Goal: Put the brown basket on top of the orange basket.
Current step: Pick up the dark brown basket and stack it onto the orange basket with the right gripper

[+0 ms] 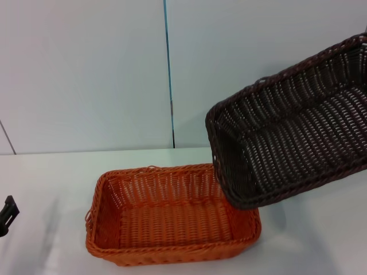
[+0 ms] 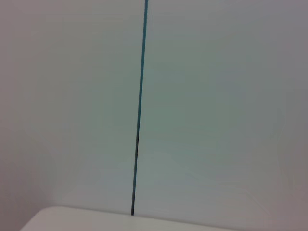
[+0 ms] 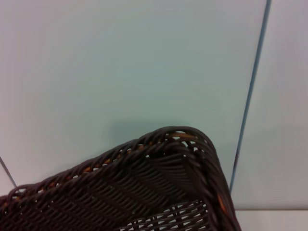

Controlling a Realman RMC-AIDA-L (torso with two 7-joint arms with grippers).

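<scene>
The orange basket (image 1: 166, 217) stands empty on the white table, at the front centre of the head view. The brown basket (image 1: 298, 132) hangs in the air to the right of it, tilted with its opening towards me. Its low corner overlaps the orange basket's far right corner. In the right wrist view the brown basket's braided rim and a corner (image 3: 159, 183) fill the lower part. My right gripper is out of view past the right edge. A black part of my left gripper (image 1: 7, 215) shows at the table's left edge, away from both baskets.
The white table (image 1: 46, 183) runs back to a pale wall with a dark vertical seam (image 1: 169, 74). The left wrist view shows only that wall, the seam (image 2: 139, 120) and a strip of the table edge (image 2: 96, 219).
</scene>
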